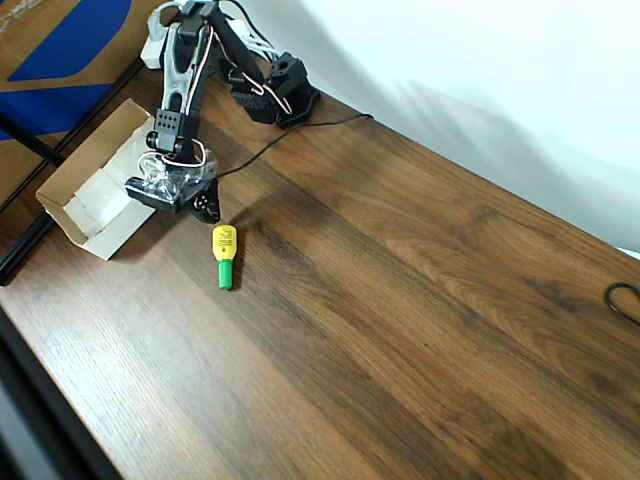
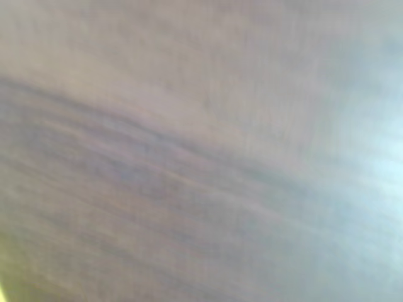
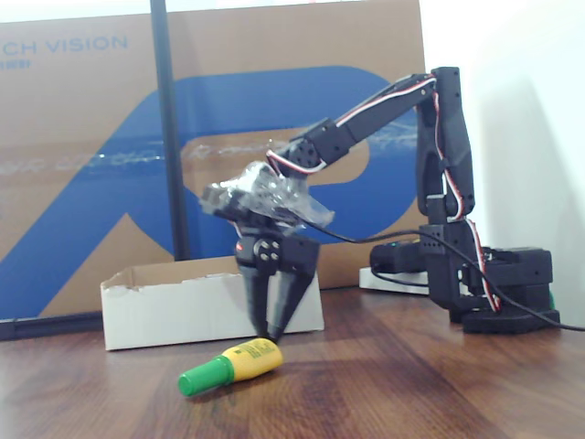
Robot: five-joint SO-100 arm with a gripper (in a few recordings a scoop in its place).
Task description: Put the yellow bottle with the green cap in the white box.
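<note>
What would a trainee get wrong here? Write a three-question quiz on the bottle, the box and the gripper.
1. True or false: the yellow bottle with the green cap stands upright on the table.
2. In the fixed view, the gripper is: A) inside the white box; B) just above the bottle's yellow end; C) clamped on the cap.
3. Fill in: in the overhead view, the bottle lies to the ___ of the box.

Key: 1 false, it lies on its side. 2 B. 3 right.
</note>
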